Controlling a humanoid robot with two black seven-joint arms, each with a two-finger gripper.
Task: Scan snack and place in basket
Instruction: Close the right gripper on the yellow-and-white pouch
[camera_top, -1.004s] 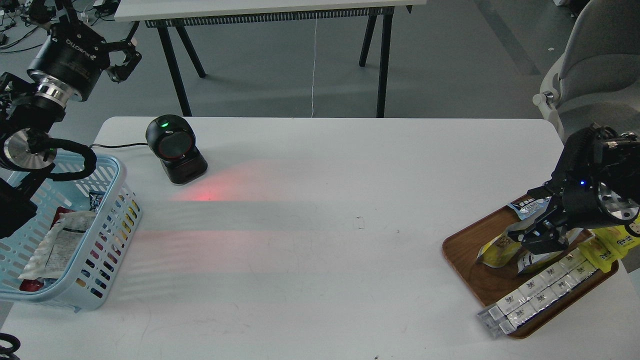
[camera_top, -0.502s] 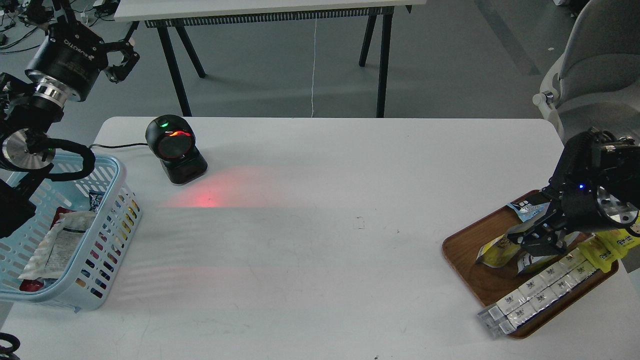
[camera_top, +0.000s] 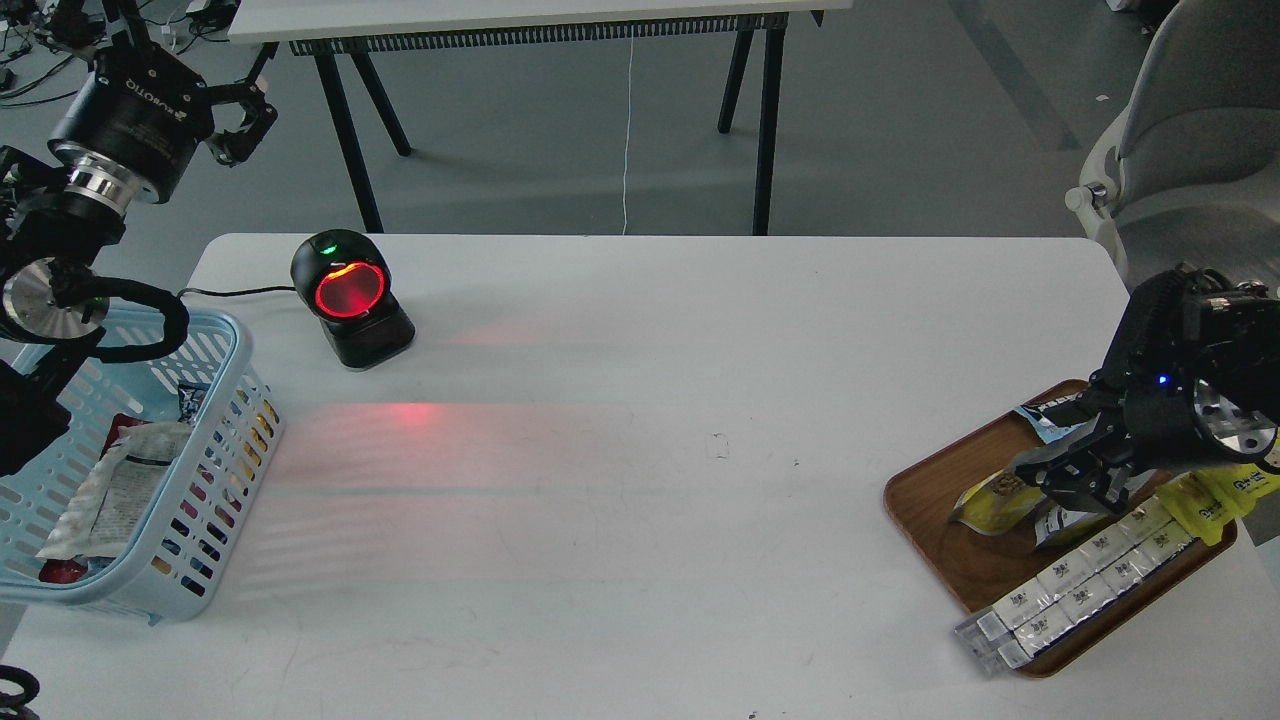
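Note:
The snack (camera_top: 985, 502), a small yellow pouch with a silvery top, lies on the brown wooden tray (camera_top: 925, 510) at the right. My right gripper (camera_top: 1052, 480) is low over the tray, and its fingers are closed in on the pouch's right end. The pouch still rests on the tray. The light blue slotted basket (camera_top: 236, 345) stands at the table's left edge with several packets inside. My left gripper (camera_top: 245, 120) is open and empty, raised beyond the table's far left corner, above and behind the basket.
A black barcode scanner (camera_top: 350, 298) with a glowing red window stands at the far left and casts red light on the table. The tray also holds a blue bag (camera_top: 1045, 415), a long yellow-and-white pouch (camera_top: 1212, 498) and a strip of white packs (camera_top: 1080, 585). A grey chair (camera_top: 1190, 130) stands at the far right.
My right gripper has dropped lower onto the tray, and its fingers have narrowed from wide open to closed in on the snack. The scanner window now glows red. The left arm barely moved.

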